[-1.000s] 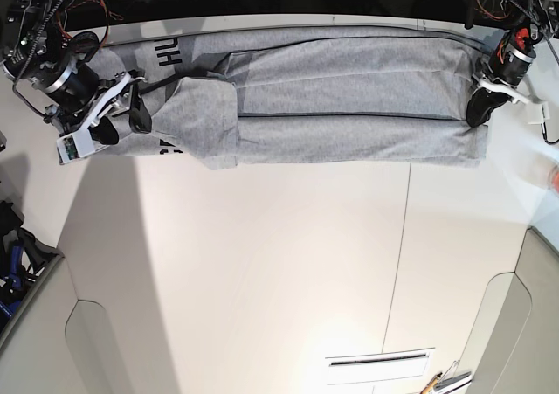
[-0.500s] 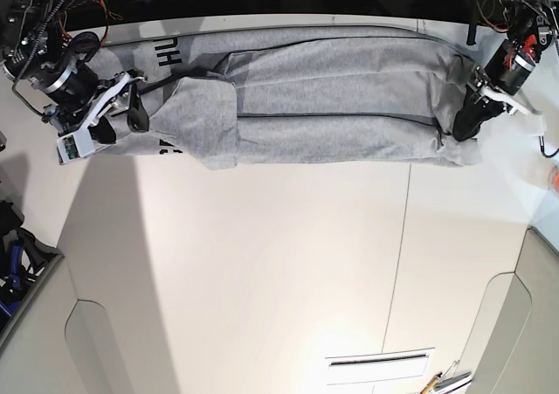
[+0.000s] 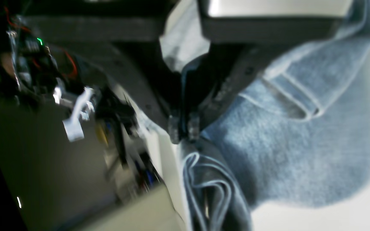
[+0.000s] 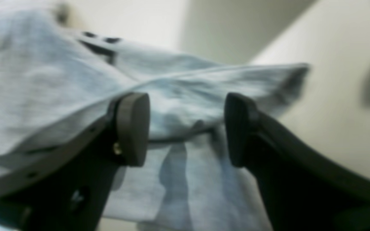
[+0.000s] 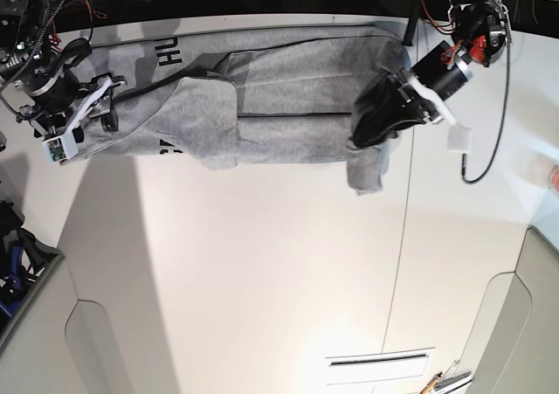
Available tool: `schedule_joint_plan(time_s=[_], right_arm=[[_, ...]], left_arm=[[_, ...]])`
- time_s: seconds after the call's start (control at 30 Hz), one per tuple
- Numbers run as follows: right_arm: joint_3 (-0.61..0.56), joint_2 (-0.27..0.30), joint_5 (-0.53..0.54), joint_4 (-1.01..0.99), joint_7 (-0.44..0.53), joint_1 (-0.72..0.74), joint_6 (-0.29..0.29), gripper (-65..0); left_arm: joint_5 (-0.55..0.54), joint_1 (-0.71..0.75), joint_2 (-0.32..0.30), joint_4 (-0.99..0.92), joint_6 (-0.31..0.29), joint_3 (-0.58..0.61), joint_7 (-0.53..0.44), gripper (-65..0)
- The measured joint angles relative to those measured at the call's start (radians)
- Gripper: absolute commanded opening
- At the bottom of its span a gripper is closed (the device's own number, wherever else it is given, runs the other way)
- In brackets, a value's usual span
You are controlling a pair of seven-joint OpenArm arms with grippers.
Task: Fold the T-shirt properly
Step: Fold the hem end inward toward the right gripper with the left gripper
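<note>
T-shirt point(image 5: 279, 97) is stretched out as a long grey band across the top of the white table point(image 5: 262, 263) in the base view, with a bit of black lettering showing near its upper-left end. Over at the right end, the left tool point(image 5: 371, 125) is clamped tight on the cloth and has that end lifted and pulled in over the rest of the shirt, so a loose corner hangs down just below it toward the middle of the frame. The left wrist view is pretty blurry but you can see the two fingertips point(image 3: 174, 126) pressed together with folded hem layers bunched right under them. On the left side of the base view, the right tool point(image 5: 94, 106) sits at the shirt's other end with its jaws spread wide. From the right wrist view there's grey fabric lying between and behind the pads point(image 4: 133, 128), nothing pinched.
</note>
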Motion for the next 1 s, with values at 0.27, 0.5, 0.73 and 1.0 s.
schedule_joint_plan(time_s=[0.27,0.5,0.73,1.0], right_arm=[[0.002,0.030,0.002,0.000,0.003,0.000,-0.022,-28.5],[0.002,0.030,0.001,0.000,0.003,0.000,-0.022,-28.5],[0.002,0.030,0.002,0.000,0.003,0.000,-0.022,-28.5],[0.002,0.030,0.002,0.000,0.003,0.000,-0.022,-28.5]], left_arm=[[0.201,-0.051,0.024,0.000,0.000,0.205,-0.048,-65.0],[0.278,-0.057,0.026,0.000,0.000,0.281,-0.054,-46.3],[0.188,-0.060,0.027,0.013,0.000,0.311,-0.035,-39.6],[0.402,-0.057,-0.015,0.081,0.000,0.162,-0.020,-39.6]])
